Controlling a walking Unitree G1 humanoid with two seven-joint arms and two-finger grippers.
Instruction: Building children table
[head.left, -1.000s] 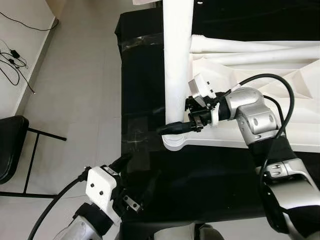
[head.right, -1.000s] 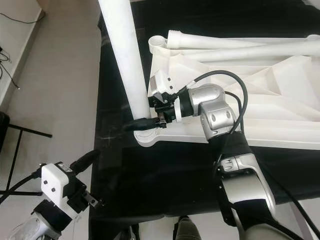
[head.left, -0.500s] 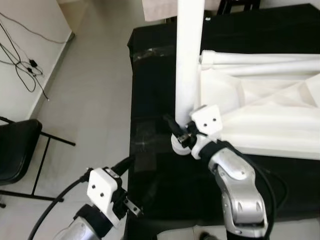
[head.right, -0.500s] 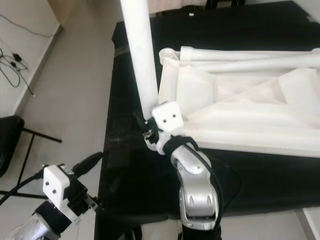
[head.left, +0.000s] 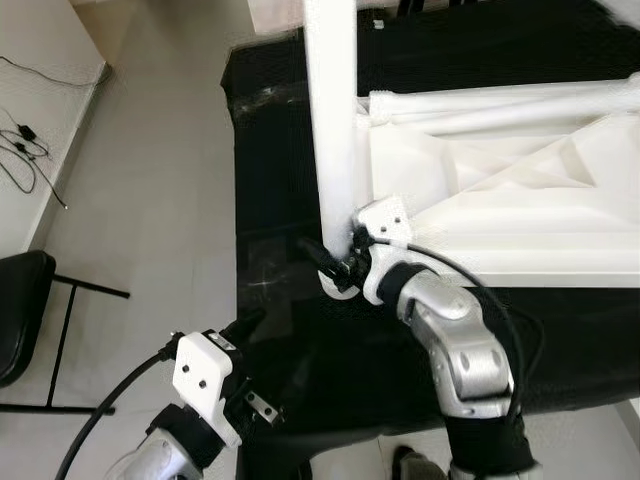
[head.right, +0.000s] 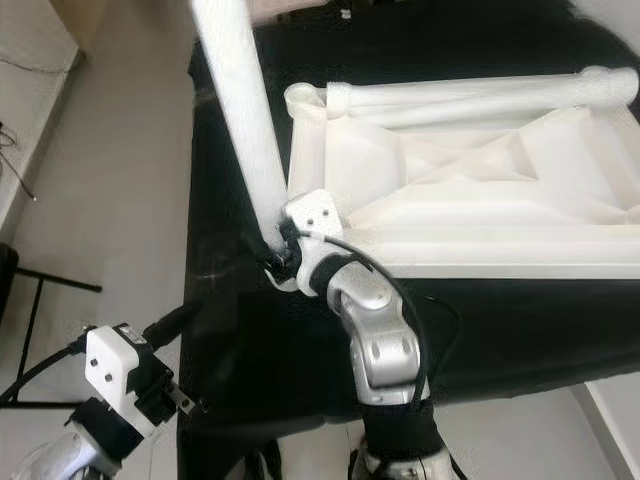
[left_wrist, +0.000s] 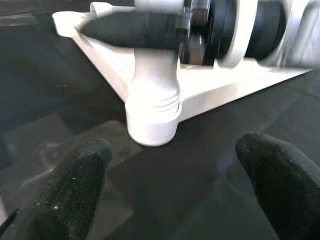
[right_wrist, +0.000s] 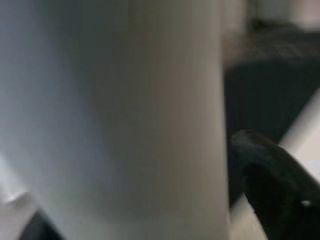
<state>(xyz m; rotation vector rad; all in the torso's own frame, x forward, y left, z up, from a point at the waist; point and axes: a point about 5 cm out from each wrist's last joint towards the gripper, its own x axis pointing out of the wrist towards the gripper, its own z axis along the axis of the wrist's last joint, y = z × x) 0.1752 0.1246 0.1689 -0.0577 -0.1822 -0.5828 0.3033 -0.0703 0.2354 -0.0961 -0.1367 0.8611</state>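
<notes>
Upright white table leg (head.left: 332, 120) in corner socket of overturned tabletop (head.left: 520, 210), right gripper (head.left: 335, 262) open around leg's base, left gripper (left_wrist: 170, 190) spread, hovering near socket.

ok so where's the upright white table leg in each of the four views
Left eye view: the upright table leg rises from the tabletop's corner socket, upper centre.
Right eye view: same leg, upper left of centre.
Left wrist view: only its lower end, above the socket.
Right wrist view: a close, blurred white column.
Shared landmark: the right gripper at the leg's base.
</notes>
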